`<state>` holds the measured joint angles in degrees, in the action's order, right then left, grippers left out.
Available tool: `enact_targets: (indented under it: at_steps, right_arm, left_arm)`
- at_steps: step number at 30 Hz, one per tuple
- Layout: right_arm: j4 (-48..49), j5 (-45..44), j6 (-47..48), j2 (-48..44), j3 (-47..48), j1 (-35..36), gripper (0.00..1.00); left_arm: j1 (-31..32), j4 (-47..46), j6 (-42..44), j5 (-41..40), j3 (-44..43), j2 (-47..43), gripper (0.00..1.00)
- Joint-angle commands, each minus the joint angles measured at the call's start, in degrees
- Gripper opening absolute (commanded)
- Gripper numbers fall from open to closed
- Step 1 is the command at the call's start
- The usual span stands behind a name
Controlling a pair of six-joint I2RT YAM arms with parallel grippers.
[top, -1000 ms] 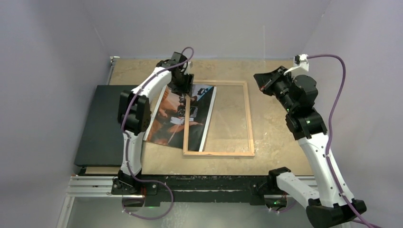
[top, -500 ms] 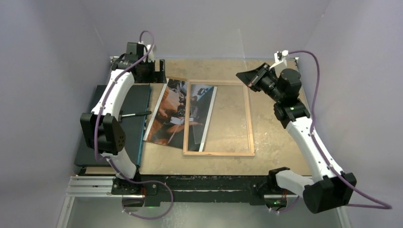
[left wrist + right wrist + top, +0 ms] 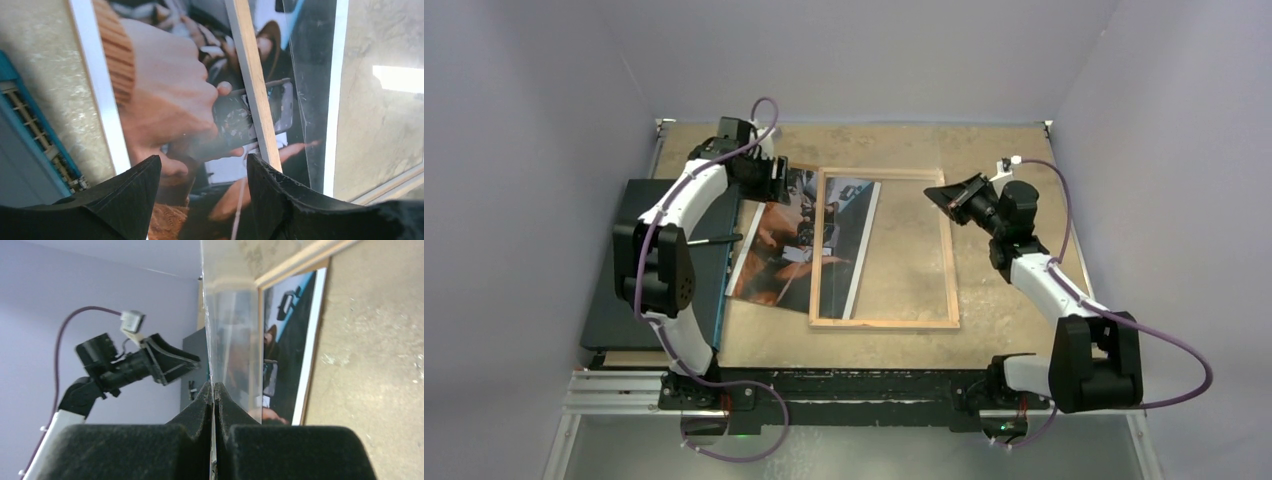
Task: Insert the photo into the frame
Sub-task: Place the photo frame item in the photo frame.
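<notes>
Tan bench (image 3: 1004, 270), grey walls: the left claw (image 3: 202, 165), open and empty, hangs directly over the photo (image 3: 789, 245), whose long axis runs away beneath it, the frame (image 3: 950, 260) rail crossing its right part; the right claw (image 3: 214, 387) pinches the clear pane (image 3: 232, 340).

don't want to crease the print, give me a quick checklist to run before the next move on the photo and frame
1. Right hand grips the clear pane: ok, its fingers are shut on the pane's edge.
2. Left hand free to grasp: ok, fingers apart above the photo, nothing between them.
3. Photo fully inside the frame: not ok, the frame's left rail lies across it and its left part sticks out.
4. Photo square with the frame: not ok, it sits tilted.
5. Pane lifted clear of the photo: cannot tell.
</notes>
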<state>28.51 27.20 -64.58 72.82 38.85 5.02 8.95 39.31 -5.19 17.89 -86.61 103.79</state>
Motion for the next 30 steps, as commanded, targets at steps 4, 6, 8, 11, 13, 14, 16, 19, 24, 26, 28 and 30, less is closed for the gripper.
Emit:
enact_targets:
  at_steps: [4,6,8,11,13,14,16,19,24,26,28,30]
  right_arm:
    - [10.8,2.9,-4.2,-1.8,1.8,-0.5,0.0]
    - [11.0,2.5,-4.1,-1.8,1.8,-0.5,0.0]
    - [11.1,1.3,-4.2,-1.9,1.2,-0.5,0.0]
    - [14.6,-0.6,-5.7,-1.4,-1.2,-0.5,0.0]
    - [16.6,-2.3,-6.3,-0.9,-2.5,-0.5,0.0]
    - [17.0,-2.9,-6.2,-0.8,-3.1,-0.5,0.0]
    - [17.9,-3.3,-6.3,-0.6,-4.3,-0.4,0.0]
    - [19.3,-4.4,-6.8,-0.1,-5.3,-0.4,0.0]
    - [20.2,-5.8,-7.2,0.0,-6.0,-0.4,0.0]
    - [20.2,-6.1,-6.8,0.1,-6.0,-0.4,0.0]
    - [20.8,-6.4,-6.7,0.4,-6.5,-0.4,0.0]
    - [21.5,-6.4,-6.7,0.9,-7.2,-0.4,0.0]
  left_arm:
    - [5.7,-5.8,0.9,3.8,4.2,1.6,0.46]
    - [6.7,-7.7,0.2,4.5,5.7,2.0,0.37]
    - [7.1,-9.3,-0.9,5.1,6.6,2.9,0.33]
    - [7.1,-11.0,-1.7,5.9,7.8,3.6,0.29]
    - [7.0,-12.1,-2.0,6.2,8.8,3.5,0.28]
    - [7.0,-12.5,-2.1,6.4,9.1,3.5,0.28]
    - [7.0,-12.8,-2.1,6.7,9.6,3.4,0.27]
    - [7.1,-12.9,-1.9,6.8,10.0,3.9,0.21]
    - [7.1,-13.7,-2.1,7.3,11.6,4.3,0.14]
    - [7.1,-13.8,-2.3,7.8,12.0,4.1,0.12]
    - [7.1,-13.9,-2.4,8.5,12.3,3.8,0.12]
    - [7.1,-14.4,-2.7,9.2,12.9,3.4,0.11]
